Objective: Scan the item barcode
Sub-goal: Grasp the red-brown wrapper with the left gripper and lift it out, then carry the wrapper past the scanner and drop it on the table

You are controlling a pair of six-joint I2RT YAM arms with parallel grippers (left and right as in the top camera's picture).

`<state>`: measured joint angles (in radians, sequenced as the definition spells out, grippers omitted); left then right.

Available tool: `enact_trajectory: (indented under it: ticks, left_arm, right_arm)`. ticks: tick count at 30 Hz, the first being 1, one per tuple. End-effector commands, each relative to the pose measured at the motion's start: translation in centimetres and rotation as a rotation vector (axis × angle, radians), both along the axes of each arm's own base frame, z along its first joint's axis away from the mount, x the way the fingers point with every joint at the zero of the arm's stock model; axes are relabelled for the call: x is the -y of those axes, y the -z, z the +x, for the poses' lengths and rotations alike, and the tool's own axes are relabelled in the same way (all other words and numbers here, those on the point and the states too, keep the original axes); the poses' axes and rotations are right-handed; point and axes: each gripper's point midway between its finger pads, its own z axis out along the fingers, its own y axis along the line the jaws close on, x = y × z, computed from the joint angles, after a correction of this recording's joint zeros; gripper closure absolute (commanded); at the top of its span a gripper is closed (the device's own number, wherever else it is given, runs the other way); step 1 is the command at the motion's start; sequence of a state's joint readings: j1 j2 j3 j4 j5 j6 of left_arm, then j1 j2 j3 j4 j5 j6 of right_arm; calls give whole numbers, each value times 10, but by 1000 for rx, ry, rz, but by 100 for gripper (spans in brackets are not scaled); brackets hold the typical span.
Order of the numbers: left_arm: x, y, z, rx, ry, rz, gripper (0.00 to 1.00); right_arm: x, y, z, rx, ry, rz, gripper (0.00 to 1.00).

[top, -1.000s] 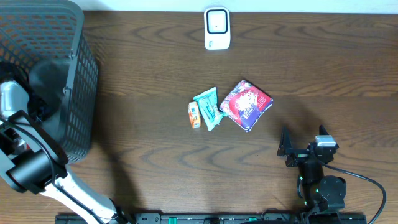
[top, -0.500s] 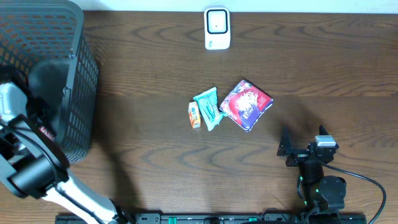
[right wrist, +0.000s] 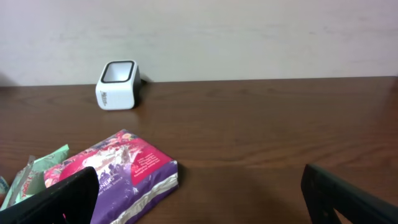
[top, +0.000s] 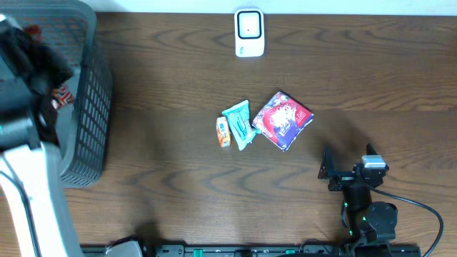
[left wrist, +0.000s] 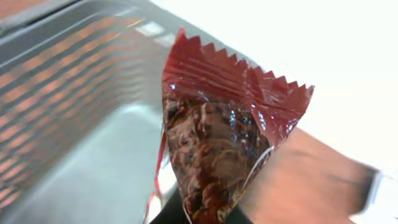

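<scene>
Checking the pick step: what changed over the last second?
The left gripper closed on a red snack packet inside the basket and lifted it up, the arm rising toward the overhead camera. The right gripper stayed open and parked; the scanner and the purple packet, green packet and orange packet did not move.

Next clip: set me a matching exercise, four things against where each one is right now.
Things:
1. scanner
2. basket
3. purple packet
4. red packet

Places:
A. pinched in the left end effector
B. next to the teal packet
C. far edge of the table
D. table's left end

Pairs: 1-C, 2-D, 3-B, 4-A
</scene>
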<state>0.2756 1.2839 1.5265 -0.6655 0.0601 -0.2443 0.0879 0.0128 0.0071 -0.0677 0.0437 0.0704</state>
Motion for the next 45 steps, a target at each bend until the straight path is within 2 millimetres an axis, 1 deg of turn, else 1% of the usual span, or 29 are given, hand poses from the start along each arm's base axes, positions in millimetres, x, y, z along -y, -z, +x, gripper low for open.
enact_trajectory:
  ticks: [1, 4, 6, 8, 10, 12, 13, 15, 19, 23, 24, 25, 26, 28, 31, 33, 35, 38, 40, 42, 43, 45]
  left_arm:
    - [65, -23, -2, 79, 205, -100, 93]
    - [116, -34, -11, 108, 354, -139, 93]
    - [150, -36, -16, 108, 462, -156, 93]
    - [184, -31, -19, 84, 557, -164, 93]
    - [214, -19, -20, 45, 637, -172, 93]
    - [241, -2, -19, -9, 698, -172, 93]
    - [255, 10, -16, -44, 724, -169, 93]
    - [274, 32, -10, -104, 751, -157, 93]
    - [317, 90, 4, -255, 796, -159, 93]
    - [345, 144, 19, -363, 819, -152, 92]
    - [349, 156, 23, -383, 820, -149, 90]
    - [352, 167, 27, -400, 819, -148, 84]
    - [355, 178, 31, -415, 817, -147, 74]
    - [358, 194, 37, -437, 813, -144, 67]
    - [356, 206, 43, -453, 799, -137, 61]
    - [350, 205, 47, -446, 772, -118, 52]
    - [342, 198, 51, -427, 753, -111, 49]
    - [327, 176, 54, -385, 728, -121, 44]
    - [312, 156, 54, -348, 703, -129, 42]
    - [293, 138, 52, -318, 670, -135, 41]
    - [285, 131, 51, -309, 655, -138, 41]
    - [262, 119, 46, -304, 613, -144, 40]
  right_arm:
    - [1, 1, 0, -2, 1, -8, 1]
    - [1, 1, 0, -2, 1, -8, 1]
    - [1, 1, 0, -2, 1, -8, 1]
    - [1, 1, 0, -2, 2, -8, 1]
    - [1, 1, 0, -2, 1, -8, 1]
    - [1, 1, 0, -2, 1, -8, 1]
    - [1, 1, 0, -2, 2, -8, 1]
    - [1, 1, 0, -2, 2, -8, 1]
    - [1, 1, 0, -2, 2, -8, 1]
    - [1, 1, 0, -2, 2, -8, 1]
    - [1, 1, 0, -2, 2, -8, 1]
    - [1, 1, 0, -2, 1, -8, 1]
    - [1, 1, 0, -2, 2, -8, 1]
    - [1, 1, 0, -2, 2, -8, 1]
    - [1, 1, 0, -2, 1, -8, 1]
    - [1, 1, 0, -2, 2, -8, 1]
    - [1, 1, 0, -2, 1, -8, 1]
    - [1, 1, 0, -2, 2, -8, 1]
    - [1, 1, 0, -2, 2, -8, 1]
    - [1, 1, 0, -2, 2, -9, 1]
    - [1, 1, 0, -2, 1, -8, 1]
    - [1, 1, 0, -2, 1, -8, 1]
